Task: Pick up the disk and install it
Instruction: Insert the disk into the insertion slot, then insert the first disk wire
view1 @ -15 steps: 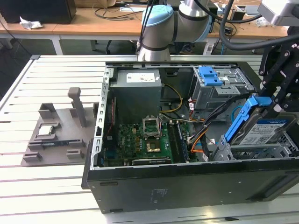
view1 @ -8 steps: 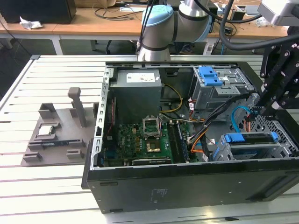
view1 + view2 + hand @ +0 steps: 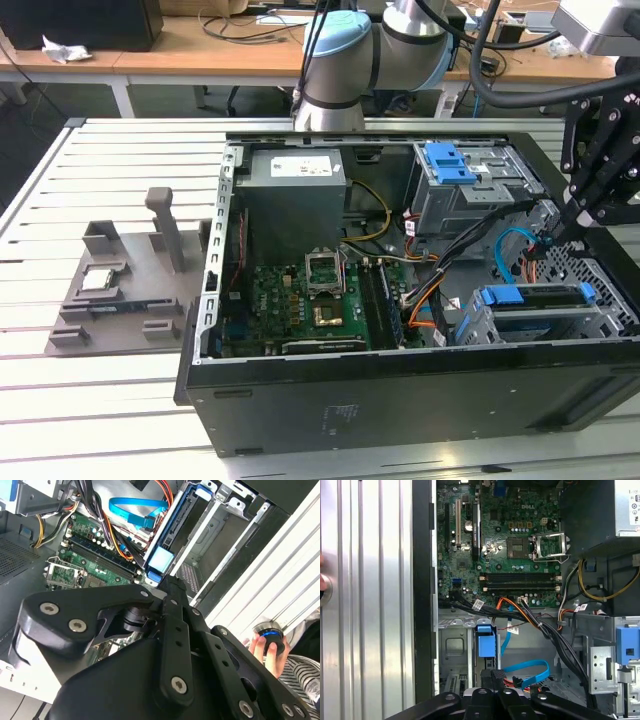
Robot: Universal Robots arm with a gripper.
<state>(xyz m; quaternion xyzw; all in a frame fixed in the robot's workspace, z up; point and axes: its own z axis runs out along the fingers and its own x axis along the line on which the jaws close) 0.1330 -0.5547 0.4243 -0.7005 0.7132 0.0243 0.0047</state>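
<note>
Black gripper (image 3: pixel 173 583) fingers are drawn together and hold nothing. Their tip is well above the disk and its blue tab, probably to press rather than grasp. The disk sits in its drive cage (image 3: pixel 480 325) at a corner of the computer case (image 3: pixel 330 400). A blue SATA cable (image 3: pixel 530 670) and bundled wiring (image 3: pixel 520 617) crowd alongside. A person's hand (image 3: pixel 266 654) rests outside the case.

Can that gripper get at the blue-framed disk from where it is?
Probably yes: the gripper hangs well above the disk, the computer case lies open, and nothing sits between them.
</note>
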